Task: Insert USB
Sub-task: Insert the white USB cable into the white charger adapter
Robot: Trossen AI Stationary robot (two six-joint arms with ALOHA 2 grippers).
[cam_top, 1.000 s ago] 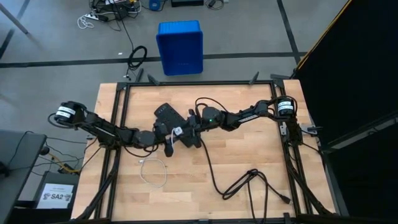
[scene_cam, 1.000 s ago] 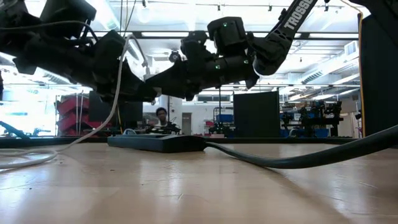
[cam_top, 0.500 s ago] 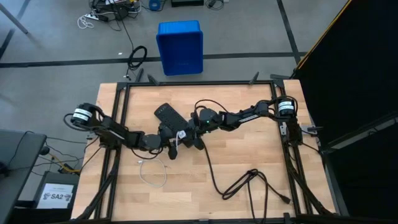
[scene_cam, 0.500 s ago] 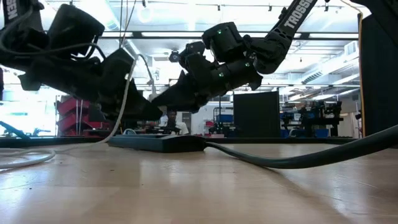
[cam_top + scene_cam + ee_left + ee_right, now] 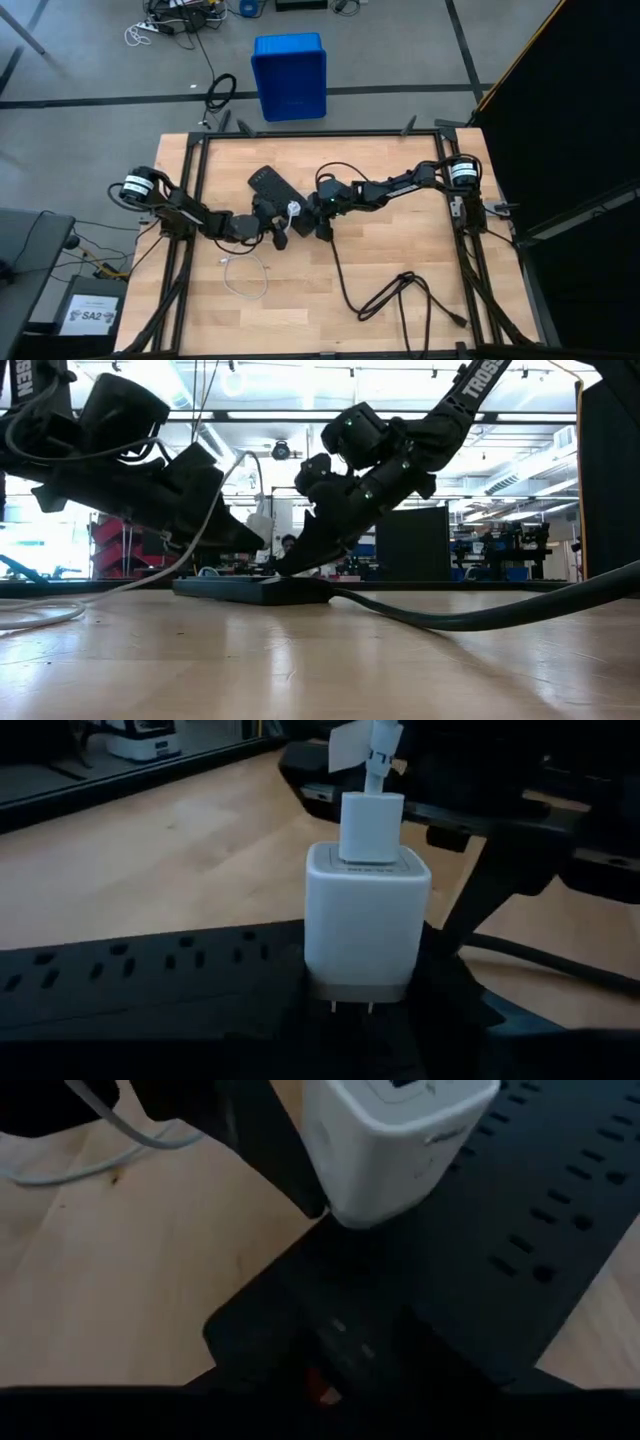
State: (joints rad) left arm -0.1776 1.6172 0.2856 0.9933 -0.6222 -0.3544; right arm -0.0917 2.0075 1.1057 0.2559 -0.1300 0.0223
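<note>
High: both arms meet mid-table (image 5: 400, 200); left tool (image 5: 272, 226) and right tool (image 5: 318, 214) flank the charger (image 5: 291, 211) over the strip (image 5: 272, 186). White cable (image 5: 247, 274) loops on the table nearby. Low: right tool (image 5: 296, 560) tips down to the strip (image 5: 250, 588). Left wrist: charger (image 5: 366, 920) clamped in the left tool, plug (image 5: 371, 823) seated on top, prongs just above the strip (image 5: 140, 970). Right wrist: charger (image 5: 400, 1140) over the strip (image 5: 500, 1220); right tool state unclear.

wooden table (image 5: 400, 240), power strip (image 5: 266, 182), white cable (image 5: 248, 277)
</note>
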